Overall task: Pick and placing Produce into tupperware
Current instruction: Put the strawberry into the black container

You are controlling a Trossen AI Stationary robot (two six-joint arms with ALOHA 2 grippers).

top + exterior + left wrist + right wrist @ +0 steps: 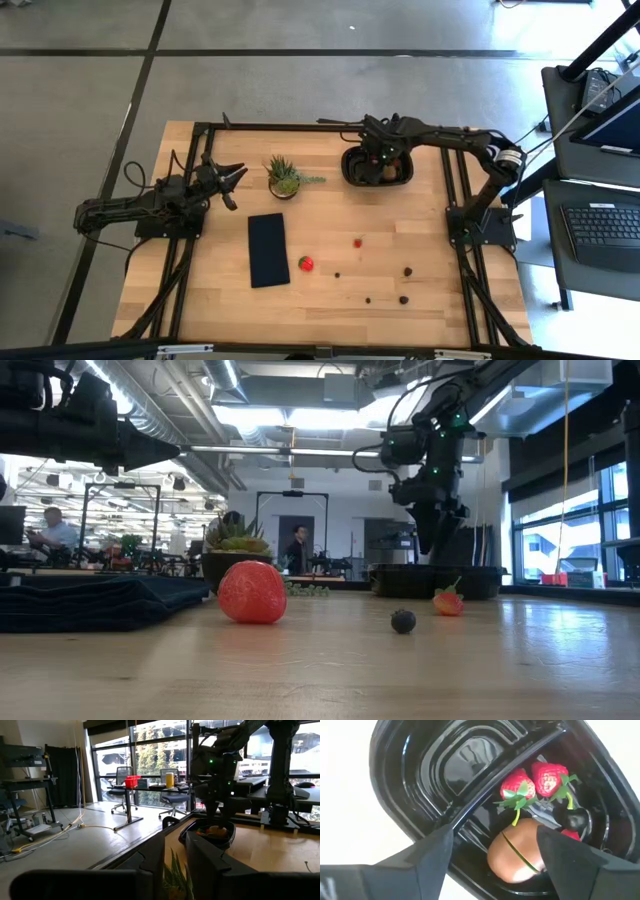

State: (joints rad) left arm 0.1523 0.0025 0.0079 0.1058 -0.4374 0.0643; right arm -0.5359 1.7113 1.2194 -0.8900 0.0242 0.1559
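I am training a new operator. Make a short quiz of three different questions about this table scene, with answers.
1. True or false: the right hand hangs over the black container.
2. Which of these already lies in the container? A) the brown kiwi-like fruit B) the potted plant C) the dark pad
3. Fill in: the largest red strawberry on the table lies just beside the dark ____.

Key:
1. True; its fingers stand apart above the fruit.
2. A; two strawberries lie with it.
3. Pad.

The left hand waits near the plant.
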